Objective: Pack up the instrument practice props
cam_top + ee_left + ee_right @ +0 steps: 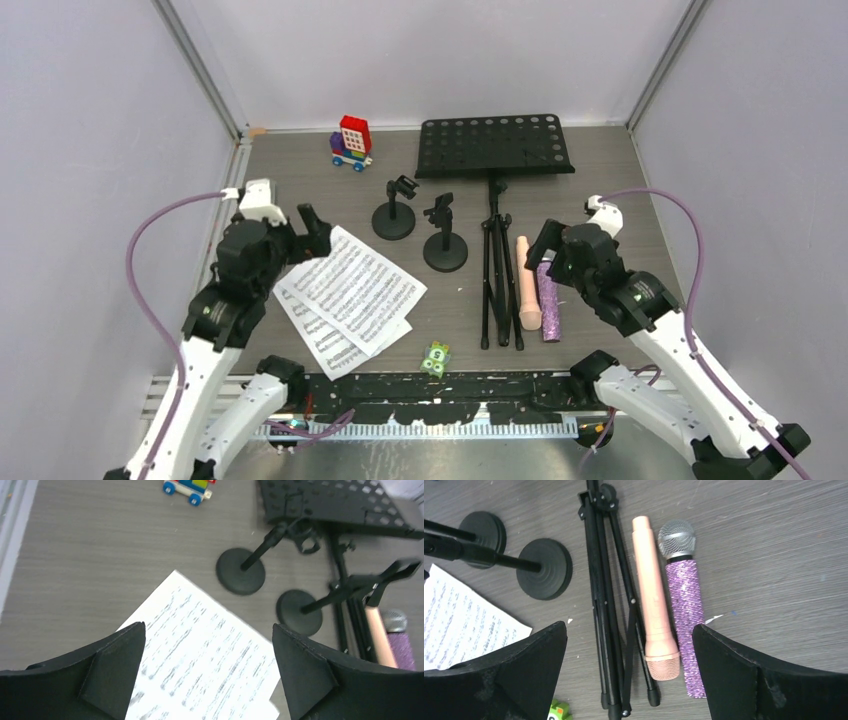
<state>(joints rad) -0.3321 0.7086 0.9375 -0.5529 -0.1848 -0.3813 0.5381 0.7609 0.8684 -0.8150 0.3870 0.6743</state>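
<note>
Hovering wide open and empty, the left end effector [209, 640] may crease the flat sheet-music pages [355, 290] beneath it, and the right end effector [628, 640], equally open and empty, may roll the pink microphone [654, 605] against the purple-glitter microphone [685, 610] just beside it on the table [774, 555].

Wears glossy white shells along the left arm [205, 350] and the right arm [690, 355], broken by black joint housings [245, 255] and black elbow caps. Trails a lilac left cable [135, 270] and a matching right cable [697, 240], each running from a small white wrist box [260, 200]. Ends in a left end effector [208, 626] and a right end effector [629, 626], both with broad, matte black, wedge-shaped fingers [744, 680], faintly grainy on the surface.
</note>
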